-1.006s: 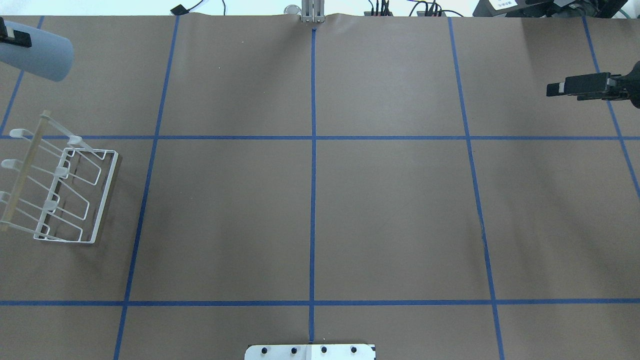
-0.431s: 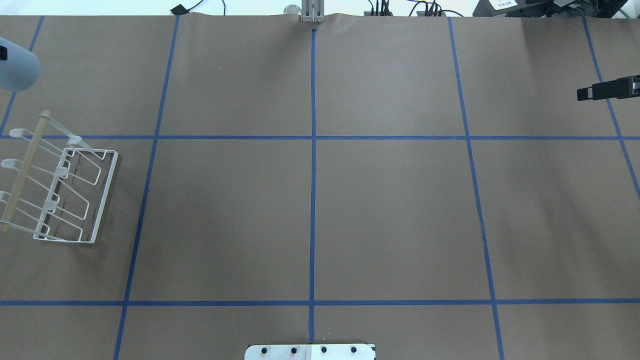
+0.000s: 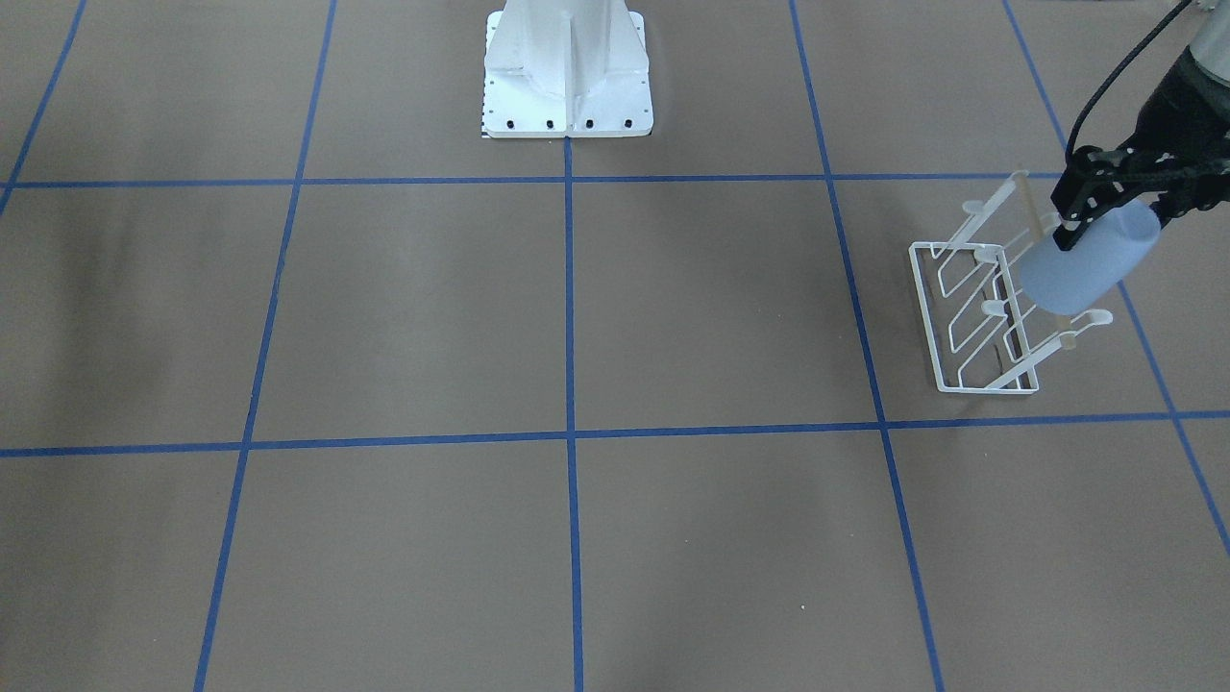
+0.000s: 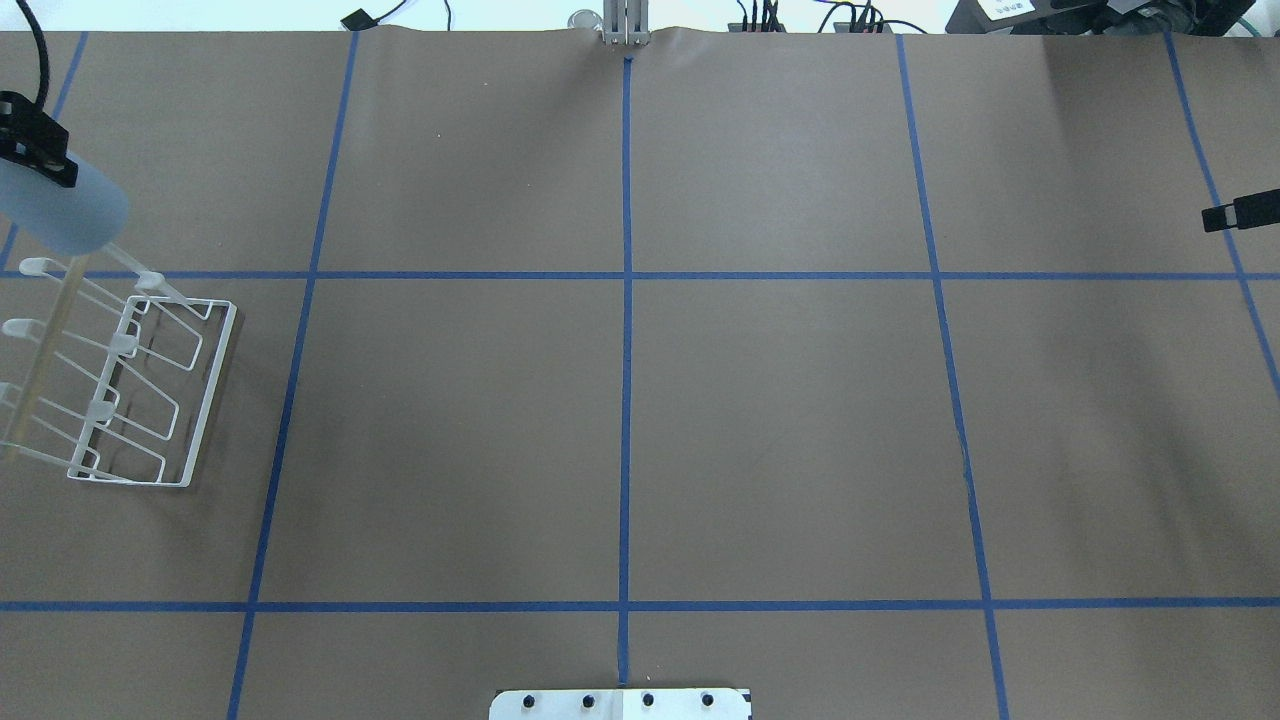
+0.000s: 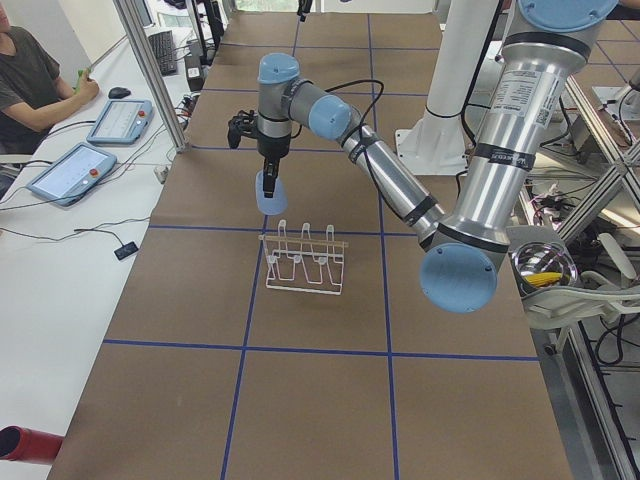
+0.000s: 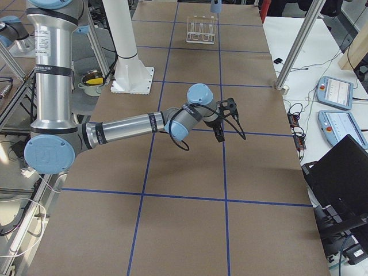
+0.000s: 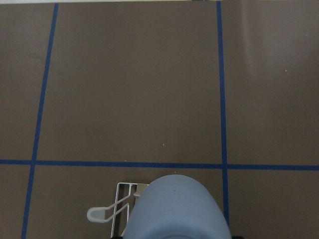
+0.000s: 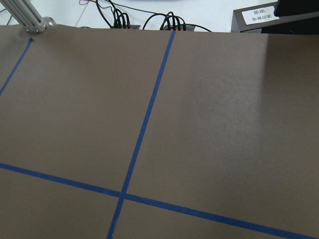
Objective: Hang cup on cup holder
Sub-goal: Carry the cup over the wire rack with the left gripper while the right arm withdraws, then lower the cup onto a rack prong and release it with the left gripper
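The cup [image 3: 1086, 264] is up in the air, tilted, right over the cup holder [image 3: 990, 390]! The left gripper [image 3: 1115, 210] has it pinched between its jaws at the upper end, while the cup's free end dips down toward the holder's wooden top bar. From overhead the cup [image 4: 65, 215] covers the far end of that bar, at the end of the cup holder [image 4: 213, 395] farthest from the robot. The left-side view shows the cup [image 5: 270, 192] hanging just above the end prong of the holder [image 5: 305, 270], and it looks clear of the wire there. The left wrist camera peers down along the cup [image 7: 174, 209], with one rounded prong tip poking out beside it. The holder itself stands flat on the table [image 4: 780, 430], near its edge on the robot's left. The right gripper [image 4: 1238, 213] is well apart from the holder, over the opposite side of the table; only a sliver of it shows from overhead, so how its jaws stand cannot be told.
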`<state>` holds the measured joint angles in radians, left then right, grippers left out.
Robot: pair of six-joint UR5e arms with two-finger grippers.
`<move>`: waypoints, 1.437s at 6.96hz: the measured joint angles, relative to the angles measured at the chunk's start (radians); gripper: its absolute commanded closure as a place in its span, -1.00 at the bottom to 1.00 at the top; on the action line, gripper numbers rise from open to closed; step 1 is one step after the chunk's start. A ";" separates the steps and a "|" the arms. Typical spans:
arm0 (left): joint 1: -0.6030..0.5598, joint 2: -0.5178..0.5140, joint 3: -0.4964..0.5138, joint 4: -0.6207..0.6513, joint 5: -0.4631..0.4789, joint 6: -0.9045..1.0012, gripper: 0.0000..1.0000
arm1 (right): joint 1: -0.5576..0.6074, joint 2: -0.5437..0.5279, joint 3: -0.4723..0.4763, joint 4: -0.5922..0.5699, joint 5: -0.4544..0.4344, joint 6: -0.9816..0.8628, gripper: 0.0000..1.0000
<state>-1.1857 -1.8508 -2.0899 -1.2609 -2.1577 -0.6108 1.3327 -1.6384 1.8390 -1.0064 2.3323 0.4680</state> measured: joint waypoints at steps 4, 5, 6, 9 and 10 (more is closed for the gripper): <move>0.081 -0.006 0.086 -0.037 0.009 0.007 1.00 | 0.062 -0.011 0.009 -0.264 0.032 -0.269 -1.00; 0.087 -0.003 0.108 -0.059 0.010 0.007 1.00 | 0.061 -0.011 0.010 -0.287 0.033 -0.280 -1.00; 0.089 0.000 0.121 -0.072 0.010 0.007 1.00 | 0.059 -0.012 0.010 -0.299 0.034 -0.284 -1.00; 0.095 0.007 0.156 -0.097 0.004 0.004 1.00 | 0.055 -0.016 0.008 -0.307 0.039 -0.284 -1.00; 0.096 0.007 0.180 -0.119 0.002 0.002 1.00 | 0.054 -0.017 0.008 -0.310 0.040 -0.284 -1.00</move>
<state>-1.0893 -1.8438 -1.9095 -1.3800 -2.1555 -0.6085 1.3862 -1.6550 1.8466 -1.3168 2.3726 0.1839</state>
